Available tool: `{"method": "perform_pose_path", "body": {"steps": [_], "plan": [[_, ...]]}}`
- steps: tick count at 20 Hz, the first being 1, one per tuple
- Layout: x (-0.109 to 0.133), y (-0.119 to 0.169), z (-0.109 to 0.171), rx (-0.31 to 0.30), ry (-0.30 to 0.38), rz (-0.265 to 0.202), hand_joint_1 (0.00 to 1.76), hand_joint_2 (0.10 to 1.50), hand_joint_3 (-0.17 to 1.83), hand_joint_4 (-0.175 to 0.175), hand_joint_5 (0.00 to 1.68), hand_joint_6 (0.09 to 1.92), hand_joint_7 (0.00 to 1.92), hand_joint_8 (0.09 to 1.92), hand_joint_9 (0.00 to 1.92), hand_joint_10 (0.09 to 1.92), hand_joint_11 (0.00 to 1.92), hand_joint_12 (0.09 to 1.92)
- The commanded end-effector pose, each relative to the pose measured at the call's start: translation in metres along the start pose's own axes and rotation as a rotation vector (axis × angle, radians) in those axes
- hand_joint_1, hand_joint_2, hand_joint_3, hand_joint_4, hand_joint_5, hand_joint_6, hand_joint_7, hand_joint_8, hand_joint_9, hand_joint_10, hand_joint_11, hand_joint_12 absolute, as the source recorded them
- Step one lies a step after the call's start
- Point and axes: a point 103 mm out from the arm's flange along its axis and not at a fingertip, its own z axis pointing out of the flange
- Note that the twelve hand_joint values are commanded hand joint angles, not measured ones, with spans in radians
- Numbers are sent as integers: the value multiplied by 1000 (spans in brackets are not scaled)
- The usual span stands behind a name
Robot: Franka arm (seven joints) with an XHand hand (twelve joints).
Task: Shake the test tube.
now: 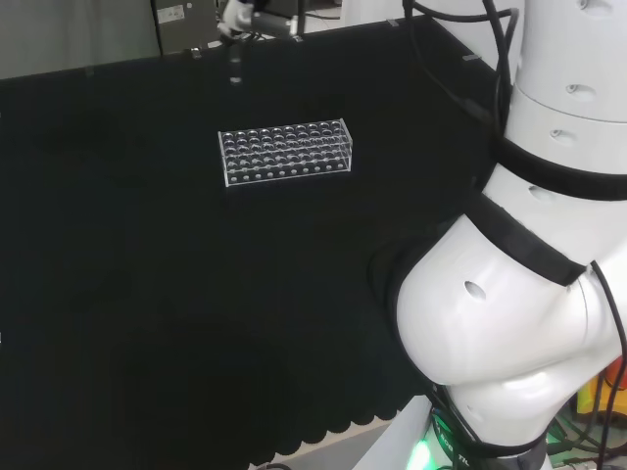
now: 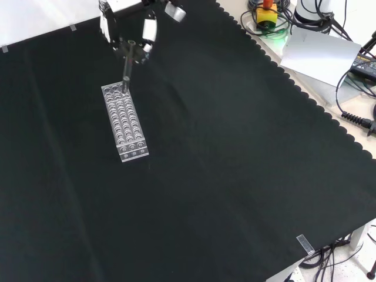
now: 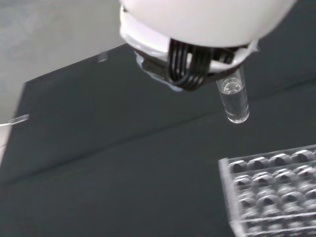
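On the black cloth [image 2: 235,176], toward the left of the front view, a clear rack [image 2: 125,121] lies flat with its rows of wells turned upward, so a tube could be lowered straight in or drawn straight out. Just above the rack's far end hangs the hand [image 2: 130,23], reaching in from the view's top; its fingers are curled round the upper part of the test tube [image 2: 126,73], which points downward and is roughly upright. Holding it by the top leaves the lower length free, which would suit a shaking motion, and the wrist view shows its rounded bottom well clear of the rack and the cloth. Whether anything fills the tube cannot be told, though a faint bright ring shows inside the glass in the wrist view. Judging by this, the tube is out of its rack and the shake itself is the step in hand. Farther right the cloth runs bare to its scalloped edge, beyond which a grey sheet [image 2: 320,53] and cables [image 2: 352,106] lie off the work area.
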Motion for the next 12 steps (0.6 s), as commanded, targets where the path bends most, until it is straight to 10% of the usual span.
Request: {"method": "perform_pose_path", "body": {"steps": [1,12], "plan": [[56,-15,18,53,77,-73,1441,548,734,-175,1379,459,1487,479,1380,422,1099,1065],[-15,-18,-3,3,-7,32,1441,547,736,-175,1380,457,1489,475,1380,423,1097,1069]]}}
